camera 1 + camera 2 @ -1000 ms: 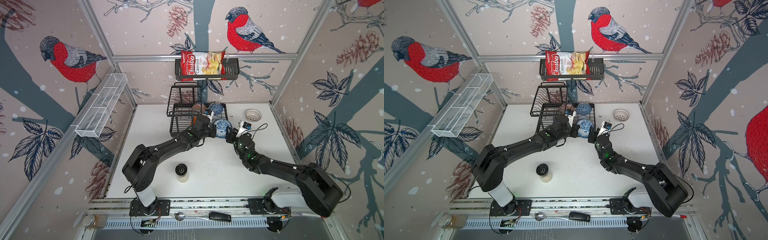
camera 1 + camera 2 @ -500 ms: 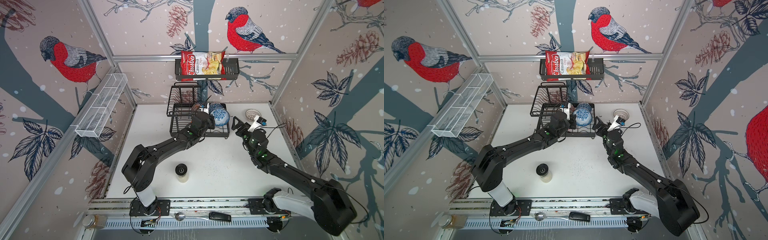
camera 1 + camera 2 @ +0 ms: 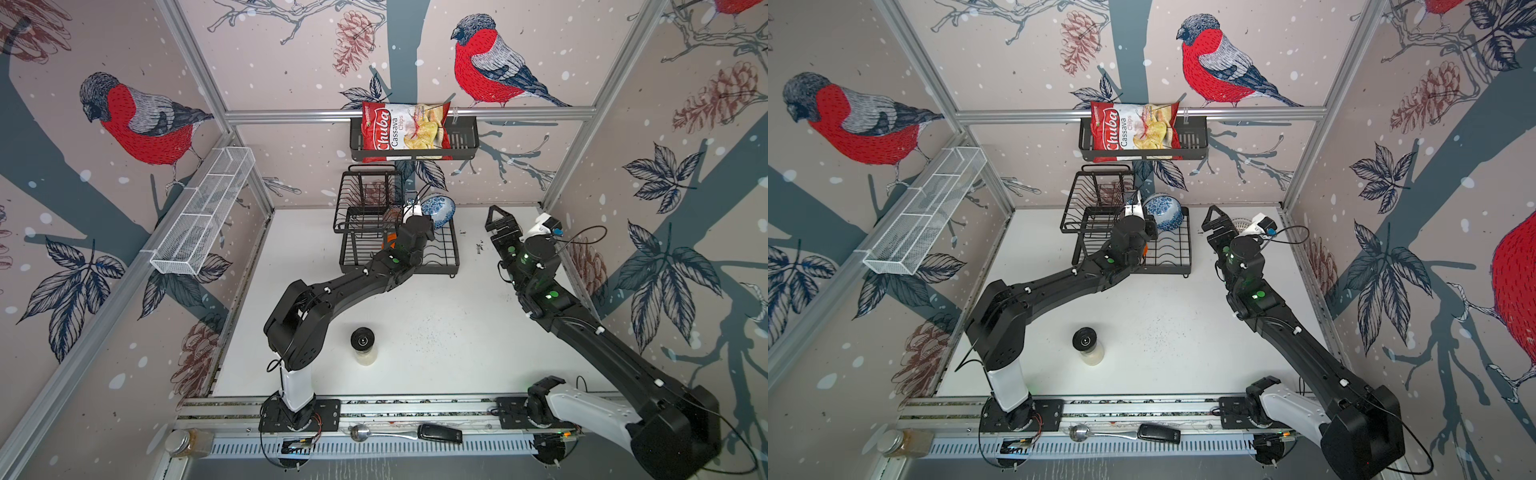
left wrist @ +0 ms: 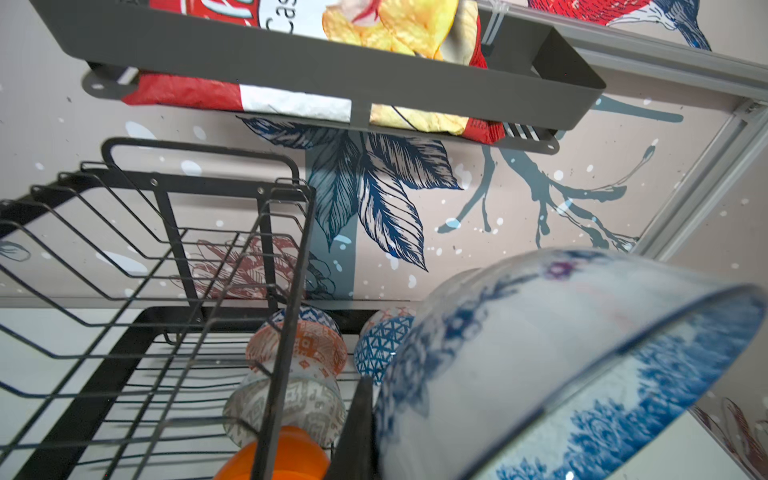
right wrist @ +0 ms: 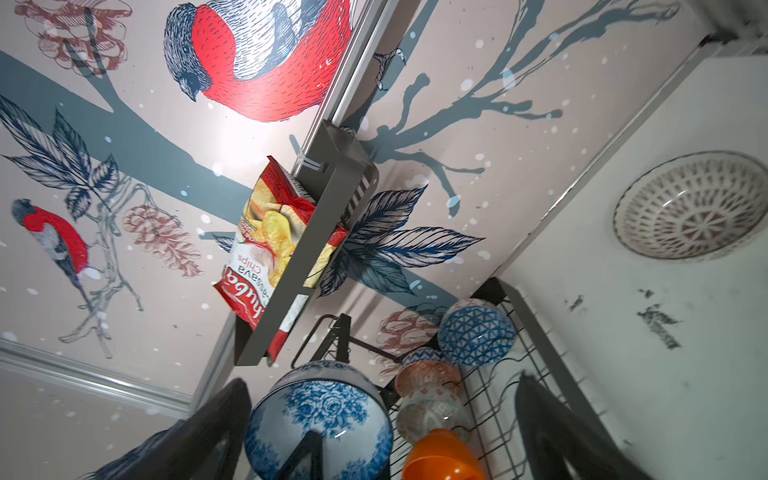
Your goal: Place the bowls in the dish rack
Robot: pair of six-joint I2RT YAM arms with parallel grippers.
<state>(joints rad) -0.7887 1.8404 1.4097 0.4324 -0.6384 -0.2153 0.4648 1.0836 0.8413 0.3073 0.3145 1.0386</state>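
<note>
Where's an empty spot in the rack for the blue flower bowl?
Bare: the wavy dividers at the lower tray's front right, and the whole upper basket. Crowded: the tray's middle and back, where the other bowls stand, near the held blue flower bowl.

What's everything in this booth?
dish rack: one, black wire, back of table
floral bowl: one, blue-white, held tilted over rack
bowls in rack: four; plain orange bowl, grey-green patterned bowl, orange-white patterned bowl, blue-white lattice bowl
brown-lattice bowl: one, white, table right of rack
wall basket: one, black, back wall
chip bag: one, red-white, in wall basket
mesh shelf: one, white, left wall
black-lidded jar: one, clear, table front
spoon: one, silver, front rail
black device: one, beside spoon
glass jar: one, clear, front-left corner
left gripper: one, black, shut on floral bowl
right gripper: one, black, open, empty
</note>
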